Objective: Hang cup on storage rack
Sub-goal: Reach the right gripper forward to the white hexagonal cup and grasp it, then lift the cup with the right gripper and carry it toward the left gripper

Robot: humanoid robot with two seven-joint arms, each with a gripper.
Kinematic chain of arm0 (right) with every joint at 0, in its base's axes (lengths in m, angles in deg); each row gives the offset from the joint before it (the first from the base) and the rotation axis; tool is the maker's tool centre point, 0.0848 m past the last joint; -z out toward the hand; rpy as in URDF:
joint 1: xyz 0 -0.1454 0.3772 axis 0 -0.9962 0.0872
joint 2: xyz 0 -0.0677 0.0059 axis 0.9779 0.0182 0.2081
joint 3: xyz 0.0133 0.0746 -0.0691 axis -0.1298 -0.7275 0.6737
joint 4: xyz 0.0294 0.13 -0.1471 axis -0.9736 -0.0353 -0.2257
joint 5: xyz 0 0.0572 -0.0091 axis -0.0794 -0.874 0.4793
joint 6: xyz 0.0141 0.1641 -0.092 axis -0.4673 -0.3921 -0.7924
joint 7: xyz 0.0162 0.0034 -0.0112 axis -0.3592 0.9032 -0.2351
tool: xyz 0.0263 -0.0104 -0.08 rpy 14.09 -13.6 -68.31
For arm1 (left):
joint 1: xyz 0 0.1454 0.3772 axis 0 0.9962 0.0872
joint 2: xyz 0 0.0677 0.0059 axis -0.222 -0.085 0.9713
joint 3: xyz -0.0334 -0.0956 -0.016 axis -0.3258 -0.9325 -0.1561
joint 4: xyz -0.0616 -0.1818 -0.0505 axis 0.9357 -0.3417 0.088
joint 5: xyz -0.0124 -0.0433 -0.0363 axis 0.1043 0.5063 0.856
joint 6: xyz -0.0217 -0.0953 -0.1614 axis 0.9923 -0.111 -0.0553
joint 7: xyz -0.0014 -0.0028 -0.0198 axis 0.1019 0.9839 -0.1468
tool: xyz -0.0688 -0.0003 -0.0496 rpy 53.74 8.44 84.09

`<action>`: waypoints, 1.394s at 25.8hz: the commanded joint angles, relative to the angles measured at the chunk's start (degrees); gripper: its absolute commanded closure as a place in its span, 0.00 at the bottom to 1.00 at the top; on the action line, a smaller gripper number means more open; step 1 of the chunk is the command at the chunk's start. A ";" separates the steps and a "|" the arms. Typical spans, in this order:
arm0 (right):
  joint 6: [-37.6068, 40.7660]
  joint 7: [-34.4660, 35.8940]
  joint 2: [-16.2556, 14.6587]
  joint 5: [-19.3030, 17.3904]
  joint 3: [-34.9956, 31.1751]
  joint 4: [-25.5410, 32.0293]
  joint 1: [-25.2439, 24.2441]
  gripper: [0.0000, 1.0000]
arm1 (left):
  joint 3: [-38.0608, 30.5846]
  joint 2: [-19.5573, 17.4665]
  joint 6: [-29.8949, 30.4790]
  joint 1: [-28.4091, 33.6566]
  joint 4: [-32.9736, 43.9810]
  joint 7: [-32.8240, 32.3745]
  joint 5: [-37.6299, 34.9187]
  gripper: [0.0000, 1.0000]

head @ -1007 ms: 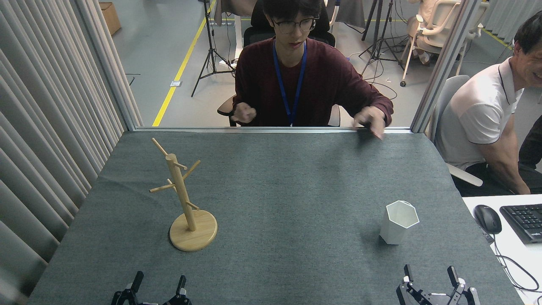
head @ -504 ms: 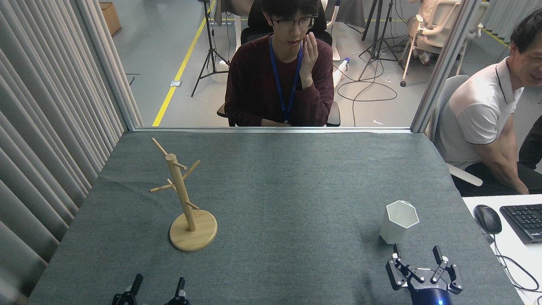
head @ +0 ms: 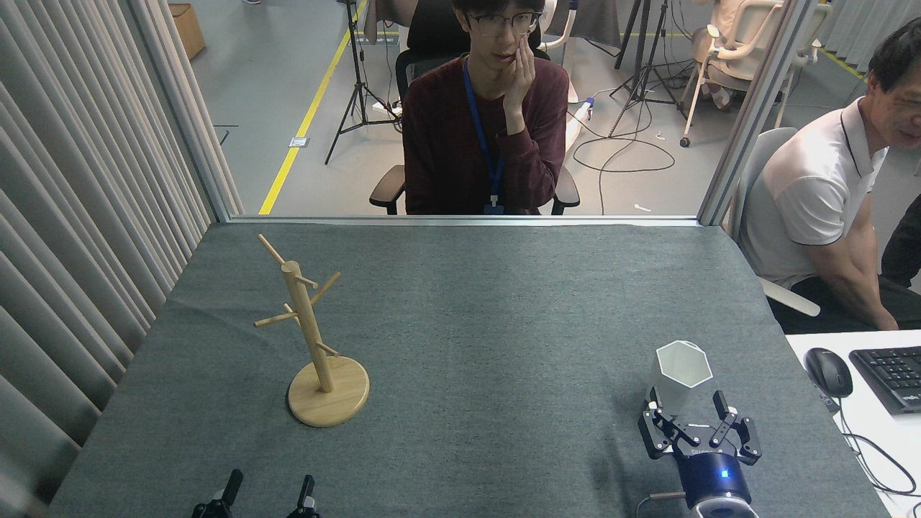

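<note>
The white hexagonal cup [head: 681,373] stands upright on the grey table at the right, its mouth facing up. My right gripper [head: 687,401] is open just in front of it, its two dark fingers reaching either side of the cup's lower part without closing on it. The wooden storage rack [head: 309,338], with a round disc base and several slanted pegs, stands at the left of the table with nothing on its pegs. My left gripper [head: 270,491] shows only its two fingertips at the bottom edge, spread apart and holding nothing.
The grey felt table [head: 475,309] runs to a metal rail at the back. One person sits behind the rail, another at the right beside a white desk with a mouse [head: 827,371] and keyboard [head: 892,375]. Pleated curtains line the left side.
My right gripper has advanced from the bottom edge up to the cup's base. The person behind the table drew both hands back and raised one to the face. The left gripper sank slightly.
</note>
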State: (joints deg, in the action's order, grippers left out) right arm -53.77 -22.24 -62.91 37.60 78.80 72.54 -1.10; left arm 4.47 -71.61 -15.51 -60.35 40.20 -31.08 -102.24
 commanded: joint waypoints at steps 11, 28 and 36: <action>-0.16 0.26 -0.98 -0.32 0.01 -4.74 4.25 0.01 | -0.09 -0.01 0.01 -0.03 0.10 0.23 0.07 0.00; -0.51 0.52 -1.33 -0.05 0.54 -13.26 9.43 0.01 | -0.18 -0.10 -0.08 -0.03 0.19 0.40 -0.02 0.00; -2.18 0.79 -1.68 -0.58 2.47 -14.84 9.70 0.40 | -0.09 -0.36 0.10 -0.65 0.02 0.32 -0.02 0.00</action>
State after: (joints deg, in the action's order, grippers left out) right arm -55.98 -21.29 -64.58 37.22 81.13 57.48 9.05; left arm 4.37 -71.93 -15.51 -60.54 40.28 -30.68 -102.25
